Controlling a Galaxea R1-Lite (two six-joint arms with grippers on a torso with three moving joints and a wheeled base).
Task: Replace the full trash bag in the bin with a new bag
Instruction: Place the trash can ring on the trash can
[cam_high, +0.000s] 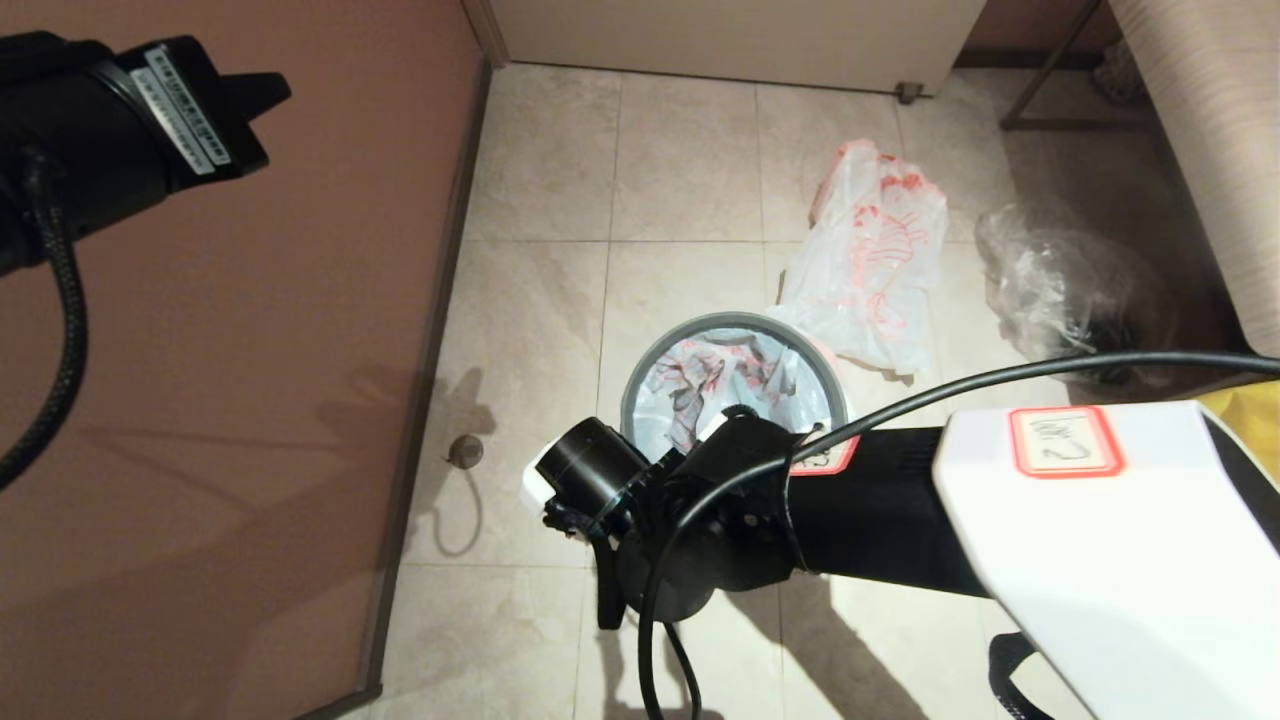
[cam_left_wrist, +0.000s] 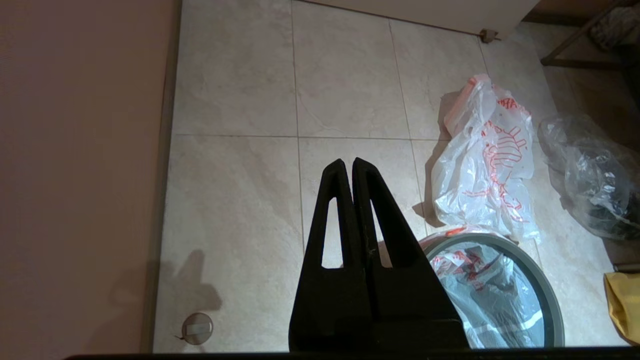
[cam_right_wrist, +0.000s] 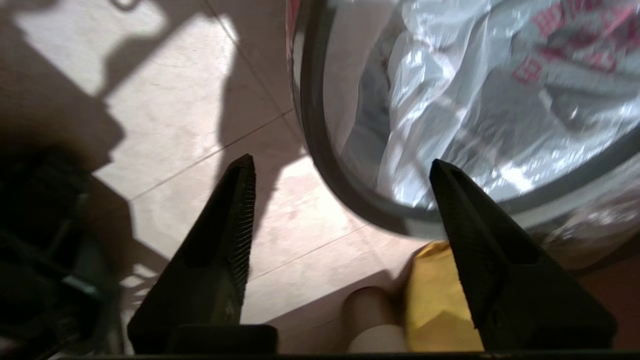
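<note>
Bin (cam_high: 640, 385) on the floor holds the new bag (cam_high: 735, 375) as liner; the full trash bag (cam_high: 870, 265) lies at its 1 o'clock. Your right hand (cam_right_wrist: 340, 170) hovers wide at its near rim; your left hand (cam_left_wrist: 348, 162) is closed, empty.

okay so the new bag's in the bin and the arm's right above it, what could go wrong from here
1. The right pincer hangs open over the grey rim of the bin; moving off, it might snag the new bag and drag the lining loose.
2. The full trash bag lies on the floor against the bin, so a nudge to the bin could shift it.
3. The arm's cable arcs over the bin and might catch.

The left pincer is shut, raised aside.
</note>
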